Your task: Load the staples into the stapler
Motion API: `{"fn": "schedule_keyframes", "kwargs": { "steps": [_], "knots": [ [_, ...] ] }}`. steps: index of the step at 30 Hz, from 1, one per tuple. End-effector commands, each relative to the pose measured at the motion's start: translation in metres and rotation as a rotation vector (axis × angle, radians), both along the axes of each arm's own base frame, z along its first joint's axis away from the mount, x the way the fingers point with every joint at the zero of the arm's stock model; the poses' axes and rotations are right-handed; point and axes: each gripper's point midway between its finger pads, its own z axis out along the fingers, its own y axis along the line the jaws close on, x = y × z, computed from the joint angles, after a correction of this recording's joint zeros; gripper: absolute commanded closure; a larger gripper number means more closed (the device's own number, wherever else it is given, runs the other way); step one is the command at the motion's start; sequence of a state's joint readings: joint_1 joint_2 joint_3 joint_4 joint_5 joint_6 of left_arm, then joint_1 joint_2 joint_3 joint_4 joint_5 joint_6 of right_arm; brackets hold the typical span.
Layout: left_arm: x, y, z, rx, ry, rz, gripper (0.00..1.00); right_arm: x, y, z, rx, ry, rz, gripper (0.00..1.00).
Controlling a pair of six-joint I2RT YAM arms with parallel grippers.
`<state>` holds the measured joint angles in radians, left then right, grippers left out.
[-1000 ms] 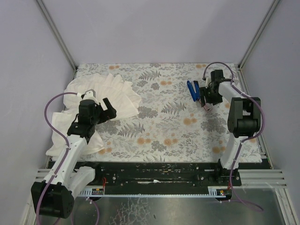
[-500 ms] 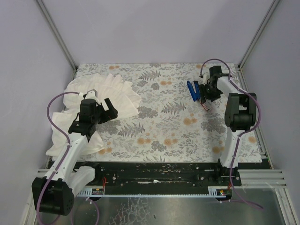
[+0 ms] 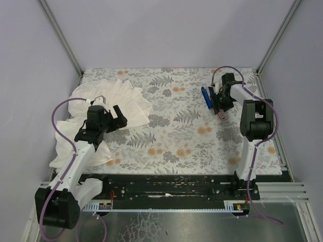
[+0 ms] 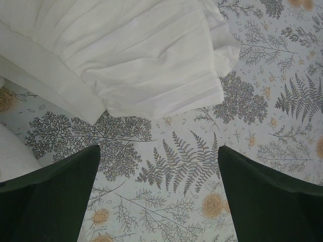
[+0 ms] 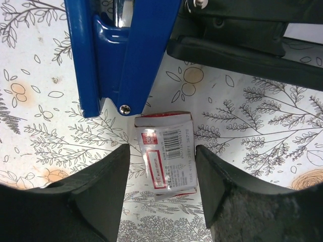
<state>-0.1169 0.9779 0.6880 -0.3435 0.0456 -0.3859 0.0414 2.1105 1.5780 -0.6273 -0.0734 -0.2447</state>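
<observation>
Right end effector [image 5: 161, 151]: jaws stand apart, one finger either side of the staples box [image 5: 169, 156]; a slim gap shows on one side and the other finger sits at the box edge. A firm pinch cannot be confirmed, and the box appears to lie flat on the surface [image 3: 171, 131]. The box, white with a red label and a barcode, lies in the right part of the surface, about midway between the far and near edges, directly below and between the fingers in the wrist view. Its long axis runs along the line of the fingers, so the jaws span its short width, which is the favourable orientation for a grasp. The stapler [image 5: 121, 50] lies just beyond the far end of the box. Its blue hinge end is close to the box, though contact between the two cannot be settled, and a black bar beside it is judged to be its other half. From above, the stapler's long axis runs roughly from the far edge toward the near edge, slightly slanted. No loose strip of staples can be made out. Left end effector [image 3: 117, 115]: jaws fully spread, holding nothing, over bare surface just beside the white cloth [image 3: 121, 98] toward the left edge, well apart from both task items. The right arm is clearly the nearer. Assessment: securing the box is the step in hand, and loading has not begun.
</observation>
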Motion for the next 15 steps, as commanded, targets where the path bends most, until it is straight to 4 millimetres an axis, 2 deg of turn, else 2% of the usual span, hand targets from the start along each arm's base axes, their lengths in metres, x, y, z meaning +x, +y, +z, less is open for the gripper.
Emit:
{"fn": "schedule_keyframes", "kwargs": {
  "steps": [1, 9, 12, 15],
  "knots": [
    [0.015, -0.005, 0.026, -0.007, -0.094, -0.027, 0.0, -0.002, 0.006, -0.004, 0.012, -0.001, 0.022, 0.4],
    [0.016, -0.007, 0.03, -0.017, -0.105, -0.036, 0.0, -0.012, 0.0, -0.012, -0.042, 0.013, 0.007, 0.46],
    [0.016, -0.007, 0.03, -0.019, -0.104, -0.039, 0.0, -0.014, -0.002, -0.005, -0.05, -0.003, -0.01, 0.49],
    [0.015, -0.006, 0.033, -0.015, -0.116, -0.033, 0.0, -0.012, 0.001, 0.01, -0.034, -0.04, -0.024, 0.5]
  ]
}}
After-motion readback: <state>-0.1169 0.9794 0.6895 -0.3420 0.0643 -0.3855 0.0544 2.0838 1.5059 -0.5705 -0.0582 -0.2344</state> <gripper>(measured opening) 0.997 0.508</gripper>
